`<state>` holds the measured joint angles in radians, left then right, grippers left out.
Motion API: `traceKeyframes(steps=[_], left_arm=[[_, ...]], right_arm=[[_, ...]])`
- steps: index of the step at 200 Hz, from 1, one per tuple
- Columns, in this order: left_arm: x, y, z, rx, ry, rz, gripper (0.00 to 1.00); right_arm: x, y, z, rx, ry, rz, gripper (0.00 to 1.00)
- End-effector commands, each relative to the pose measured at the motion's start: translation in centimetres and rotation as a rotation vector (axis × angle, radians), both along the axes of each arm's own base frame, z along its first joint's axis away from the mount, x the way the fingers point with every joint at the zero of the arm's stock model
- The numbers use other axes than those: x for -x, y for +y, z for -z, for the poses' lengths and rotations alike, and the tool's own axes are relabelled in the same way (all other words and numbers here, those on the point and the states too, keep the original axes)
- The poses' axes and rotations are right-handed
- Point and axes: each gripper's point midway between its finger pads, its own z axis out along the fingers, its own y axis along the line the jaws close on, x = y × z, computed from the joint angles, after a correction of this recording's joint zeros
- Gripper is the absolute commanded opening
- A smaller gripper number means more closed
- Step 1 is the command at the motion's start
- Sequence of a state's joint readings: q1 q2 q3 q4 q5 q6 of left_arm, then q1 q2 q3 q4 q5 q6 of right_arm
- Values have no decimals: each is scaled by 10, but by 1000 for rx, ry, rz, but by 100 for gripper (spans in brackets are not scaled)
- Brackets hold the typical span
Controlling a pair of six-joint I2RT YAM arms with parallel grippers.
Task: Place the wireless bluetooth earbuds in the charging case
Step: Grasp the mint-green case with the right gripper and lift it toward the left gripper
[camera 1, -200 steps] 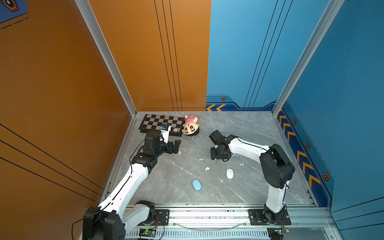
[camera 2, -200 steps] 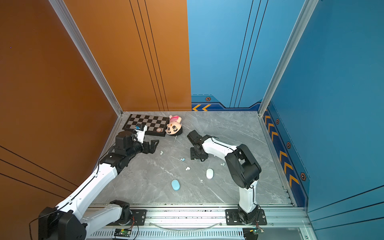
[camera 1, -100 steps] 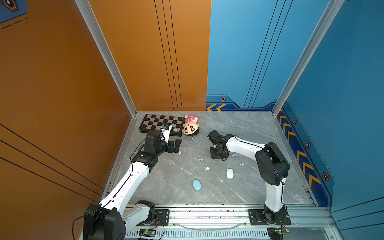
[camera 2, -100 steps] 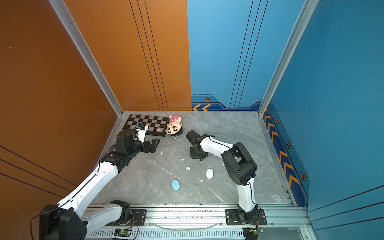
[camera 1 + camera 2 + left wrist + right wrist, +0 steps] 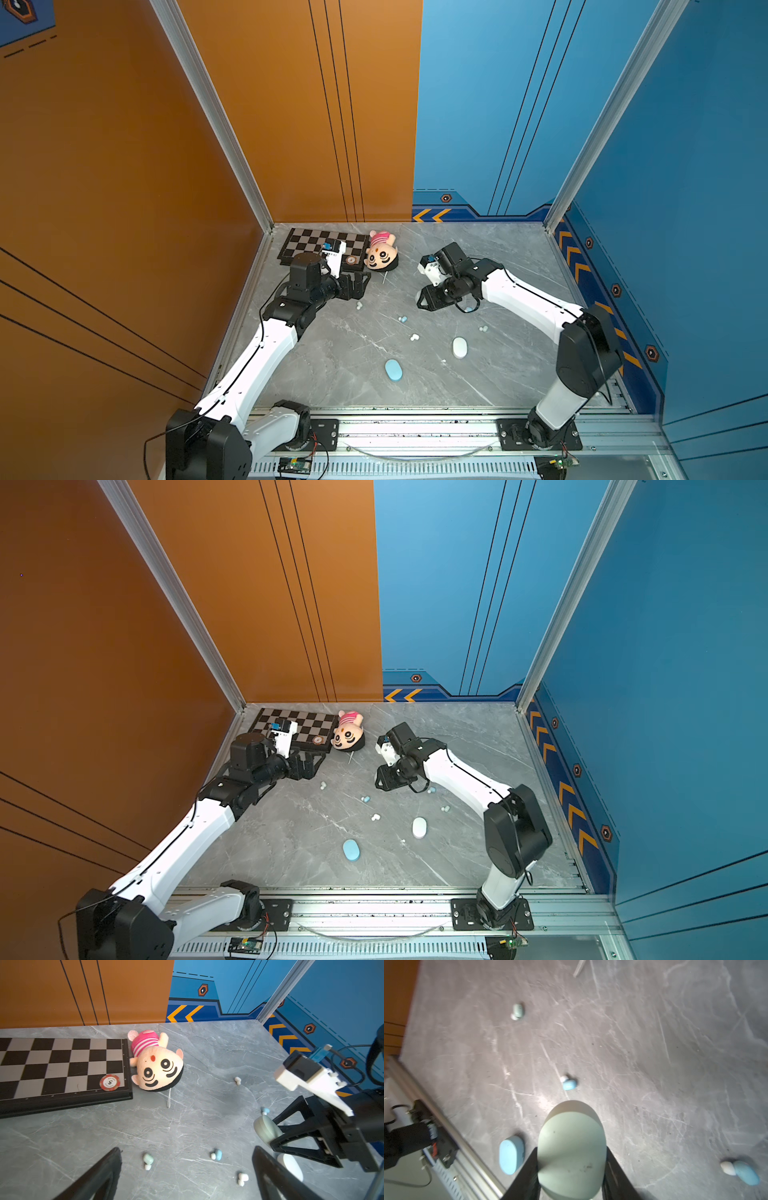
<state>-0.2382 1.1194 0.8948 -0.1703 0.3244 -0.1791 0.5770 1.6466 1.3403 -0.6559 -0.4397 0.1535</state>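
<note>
reaching high over the grey marble-look worktop [image 5: 332, 386], the white-and-black left arm [image 5: 266, 353] stretches toward the back left corner, the left pincer [image 5: 362, 286] spread wide and holding nothing, near the black-and-silver chequered board [image 5: 307, 245]. the right arm [image 5: 523, 299] bends in to mid-worktop, wrist tipped down, the right pincer [image 5: 420, 300] clamped on the flanks of a smooth pale mint oval plastic case [image 5: 571, 1142]. a soft plush doll with a pink striped body [image 5: 380, 255] lies just beside the board's corner. a pale blue oval case [image 5: 393, 370] and a white oval case [image 5: 459, 347] lie nearer the front edge. the tiny bean-shaped plastic earbuds [image 5: 217, 1154], white, blue and mint, lie scattered on the worktop between the arms.
</note>
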Motion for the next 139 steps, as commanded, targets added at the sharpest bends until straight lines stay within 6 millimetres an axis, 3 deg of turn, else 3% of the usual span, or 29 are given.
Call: traceKeyframes(steps=[1,51,108,139], left_arm=[[14,-18,-6,56,41,87,98],[36,-39,-13,59,0,226,98],[52,-68,-25,176,72,332,98],[71,-87,-26,127,9,455,97]], right_arm=[[28,14,-32,-178,-35,-211,20],[43,3,-75,-212,-284,-378,15],[28,-11,-88,-80,-499,-382,13],[30,-4,-105,-162,-513,-378,13]])
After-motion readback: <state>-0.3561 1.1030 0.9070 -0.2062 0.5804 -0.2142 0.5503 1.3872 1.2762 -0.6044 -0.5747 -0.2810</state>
